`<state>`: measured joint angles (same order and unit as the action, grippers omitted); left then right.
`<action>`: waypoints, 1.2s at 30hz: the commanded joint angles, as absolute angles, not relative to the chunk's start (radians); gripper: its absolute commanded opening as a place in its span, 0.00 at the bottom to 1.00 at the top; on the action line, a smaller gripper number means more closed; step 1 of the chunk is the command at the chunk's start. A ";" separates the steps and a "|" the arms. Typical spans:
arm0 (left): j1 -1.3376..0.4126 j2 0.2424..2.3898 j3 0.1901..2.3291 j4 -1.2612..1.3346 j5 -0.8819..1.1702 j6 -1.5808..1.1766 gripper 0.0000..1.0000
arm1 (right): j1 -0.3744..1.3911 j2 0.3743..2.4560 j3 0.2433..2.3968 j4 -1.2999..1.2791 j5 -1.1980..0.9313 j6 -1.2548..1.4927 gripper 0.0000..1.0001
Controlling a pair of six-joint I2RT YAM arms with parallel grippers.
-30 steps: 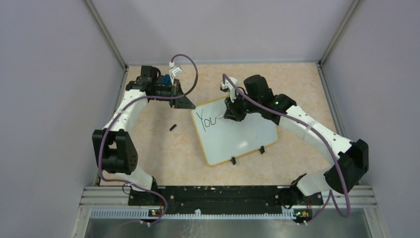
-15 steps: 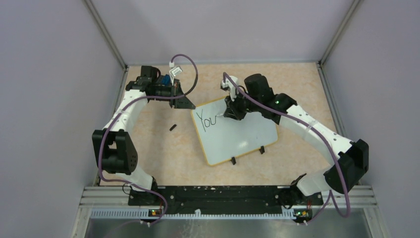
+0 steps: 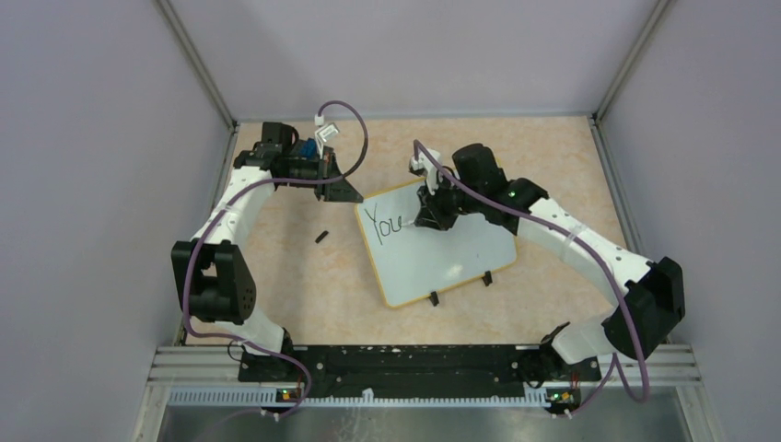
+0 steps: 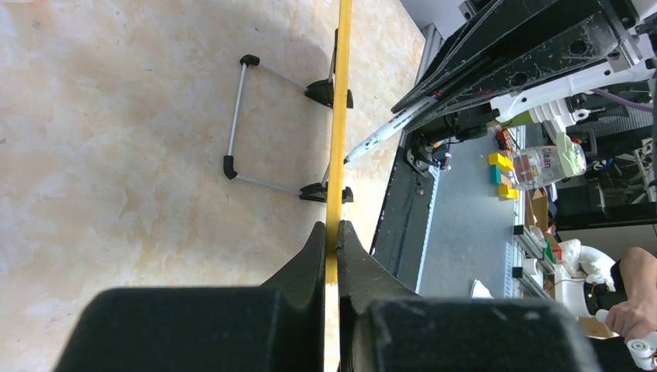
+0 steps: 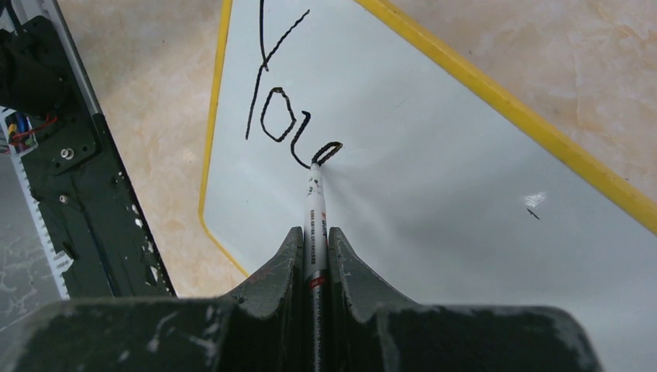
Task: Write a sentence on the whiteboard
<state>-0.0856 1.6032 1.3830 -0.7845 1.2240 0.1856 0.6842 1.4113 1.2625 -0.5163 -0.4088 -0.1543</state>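
Note:
The whiteboard [image 3: 447, 262] with a yellow rim lies tilted at the table's middle. Black lettering "You" [image 3: 385, 224] sits at its upper left and also shows in the right wrist view as lettering [image 5: 280, 116]. My right gripper [image 3: 433, 215] [image 5: 314, 232] is shut on a white marker [image 5: 314, 198], whose tip touches the board surface [image 5: 449, 186] at the end of the "u". My left gripper [image 3: 350, 191] [image 4: 331, 229] is shut on the board's yellow rim [image 4: 339, 116], seen edge-on at the board's upper left corner. The marker [image 4: 387, 130] also shows beyond the rim.
A small black cap [image 3: 321, 237] lies on the table left of the board. Black clip feet [image 3: 433, 298] stick out at the board's near edge, and a wire stand [image 4: 236, 116] shows behind it. Grey walls enclose the table on three sides.
The right gripper and its marker have shifted slightly left and toward the near side on the board. The left arm and the board have not moved.

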 commanded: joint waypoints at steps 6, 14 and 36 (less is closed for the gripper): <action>-0.095 1.574 1.370 -0.799 1.247 0.180 0.00 | 0.675 1.388 1.238 -0.510 -0.354 -0.171 0.00; -0.095 1.571 1.370 -0.799 1.244 0.180 0.00 | 0.673 1.379 1.257 -0.550 -0.342 -0.194 0.00; -0.098 1.561 1.365 -0.798 1.230 0.188 0.00 | 0.634 1.327 1.336 -0.586 -0.449 -0.190 0.00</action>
<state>-0.0868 1.5940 1.3777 -0.7856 1.2289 0.1848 0.6762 1.3628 1.2922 -0.6128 -0.4129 -0.1909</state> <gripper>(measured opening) 0.058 0.105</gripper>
